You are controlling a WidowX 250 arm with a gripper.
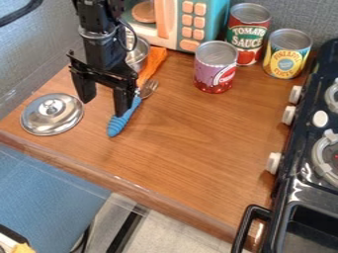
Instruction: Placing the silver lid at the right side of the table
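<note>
Gripper [104, 107]: jaws parted — near the blue-handled fork [117, 126]
Silver lid [51, 114]: knob up — left side of the tabletop [198, 138]

Stove [304, 148] cut off, microwave [210, 20] cut off, probable metal pot [139, 53] part-hidden

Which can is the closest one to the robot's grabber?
The purple-and-red can. It stands nearest the gripper, while the red-and-green can and the yellow-and-blue can stand farther back to its right.
</note>
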